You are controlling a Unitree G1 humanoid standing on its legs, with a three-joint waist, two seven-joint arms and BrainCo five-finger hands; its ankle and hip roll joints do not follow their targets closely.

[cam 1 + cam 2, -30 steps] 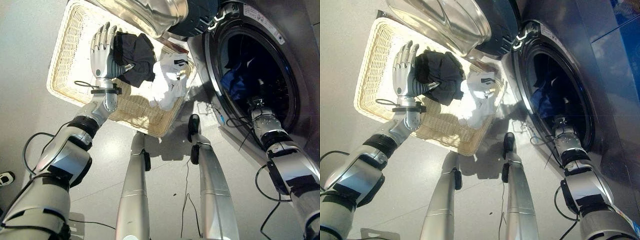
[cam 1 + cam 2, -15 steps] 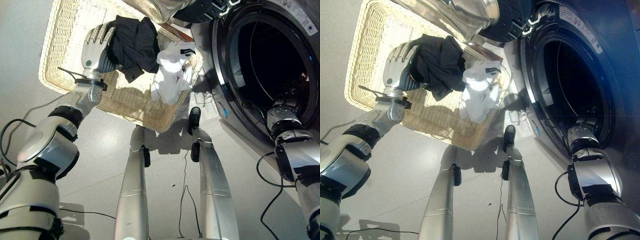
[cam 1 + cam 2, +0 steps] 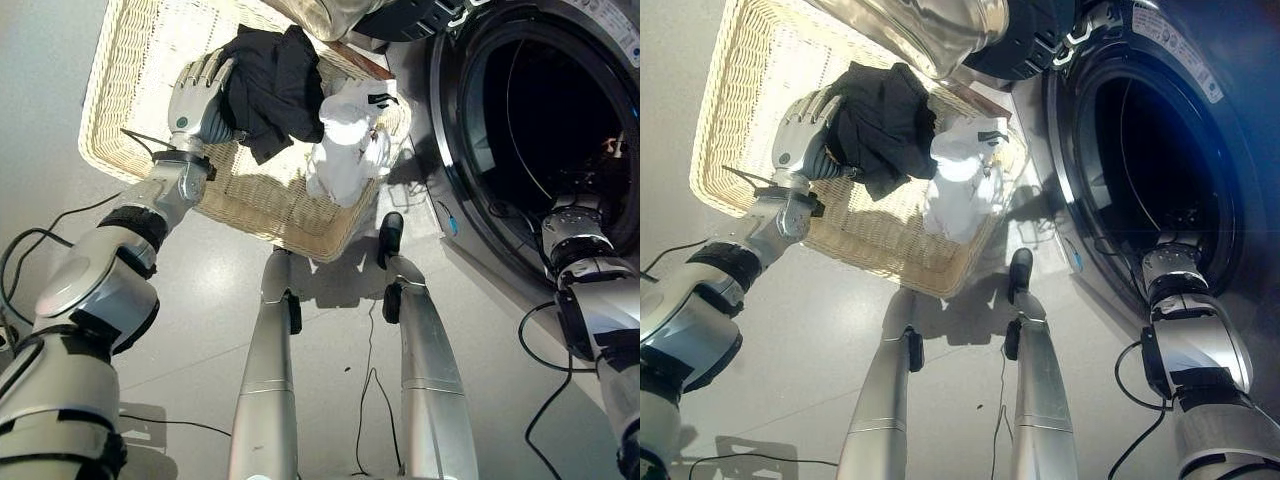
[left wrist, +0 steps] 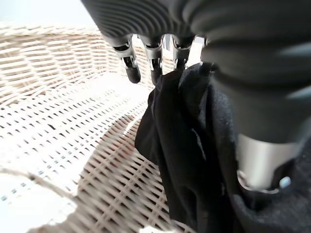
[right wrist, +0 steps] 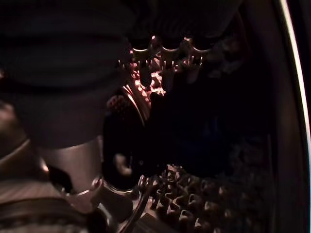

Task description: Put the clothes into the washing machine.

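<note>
One wicker basket [image 3: 130,120] sat on the grey floor [image 3: 200,300] beside one front-loading washer [image 3: 560,60], its door [image 3: 930,25] swung open above the basket's far corner. Two garments lay in the basket: one black [image 3: 272,85], one white [image 3: 345,140], the white slumped against the basket's wall nearest the washer, touching the black. The left hand [image 3: 195,95] was inside the basket, fingers [image 4: 131,73] and thumb spread open against the black garment, which lay bunched at the hand in the left wrist view. The right hand [image 5: 160,73] was inside the dark drum [image 3: 545,120], wrist at the door rim; fingers spread open. No cloth could be made out for certain in the drum.
</note>
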